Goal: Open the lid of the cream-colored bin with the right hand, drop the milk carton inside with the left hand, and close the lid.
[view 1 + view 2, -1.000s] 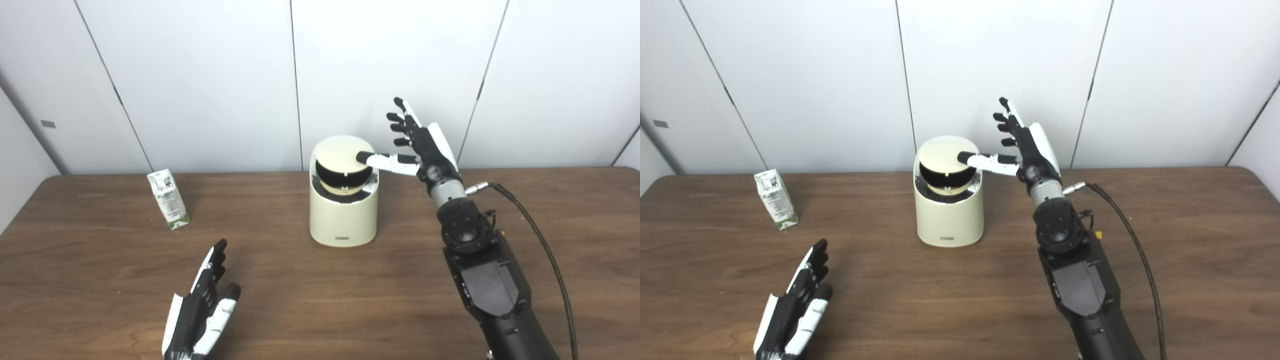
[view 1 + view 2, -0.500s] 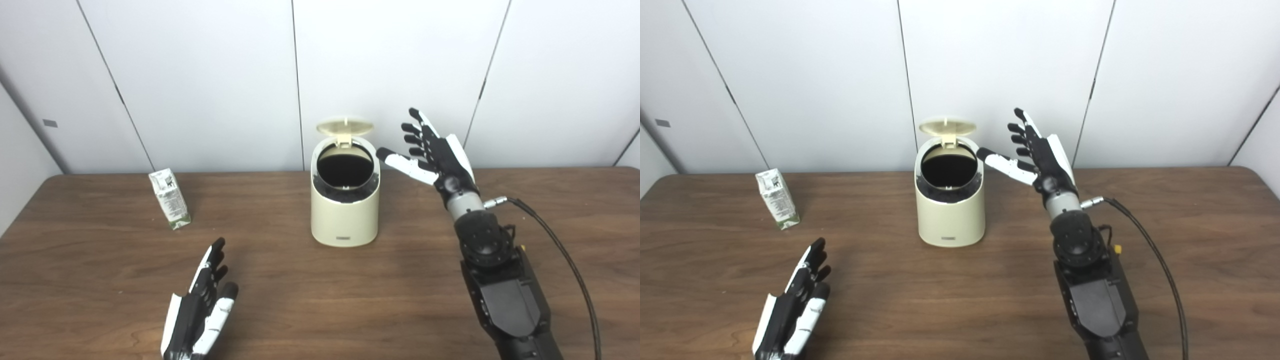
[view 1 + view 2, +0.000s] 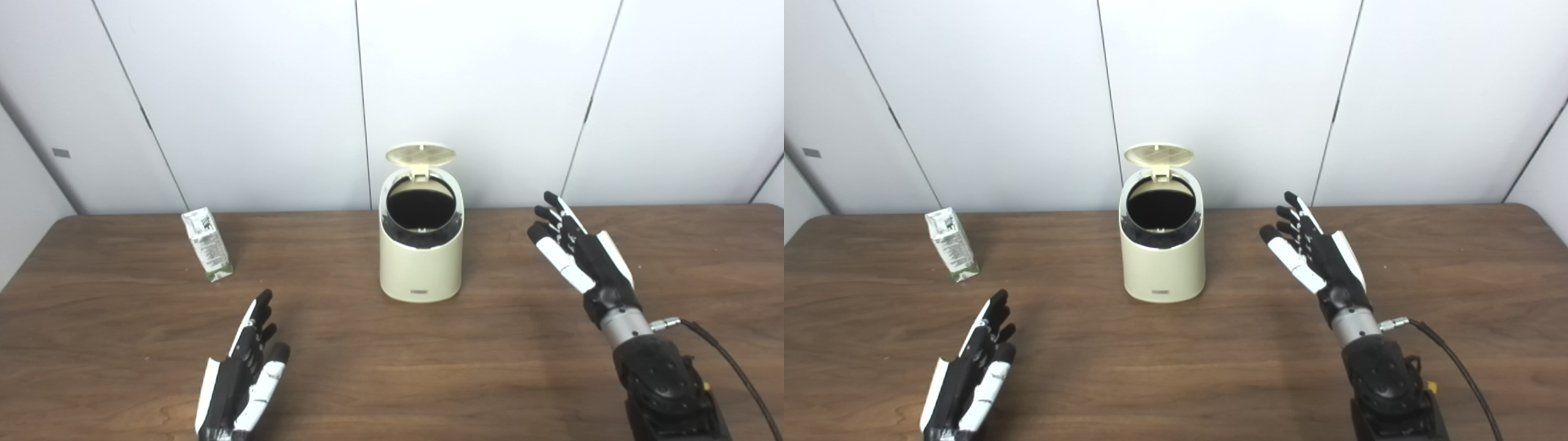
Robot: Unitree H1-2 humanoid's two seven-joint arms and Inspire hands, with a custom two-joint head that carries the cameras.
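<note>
Bin (image 3: 420,263) lid (image 3: 421,154) stands raised; milk carton (image 3: 207,244) upright, apart

You cannot see the bin's (image 3: 420,263) inside: the mouth shows only black. Print on the milk carton (image 3: 207,244) is too small to read. Left hand's (image 3: 239,380) wrist is cut off by the bottom edge. The counter (image 3: 392,367) runs off on three sides.
</note>
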